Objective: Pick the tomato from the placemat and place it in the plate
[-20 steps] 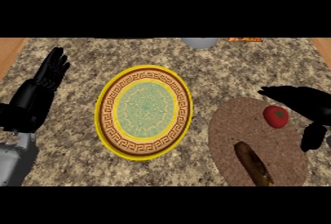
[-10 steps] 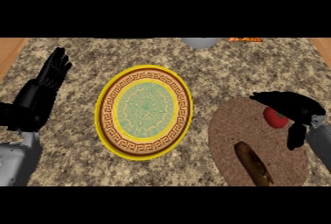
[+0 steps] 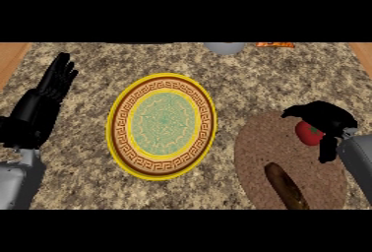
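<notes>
Since the earlier frame the right hand (image 3: 323, 120) has moved in over the tomato (image 3: 308, 133), its fingers now arched over the top and far side while the thumb hangs down at the near right. Contact cannot be confirmed; the fingers are curved but not closed on it. The tomato sits on the right part of the brown placemat (image 3: 254, 157), far of a dark cigar-shaped item (image 3: 286, 186). Judged: round, smooth, light, somewhat soft, liable to roll; best taken across its widest part. The plate (image 3: 120, 118) lies well apart to the left on the speckled stone worktop (image 3: 240, 74). The left hand (image 3: 44, 106) rests open at the left edge.
</notes>
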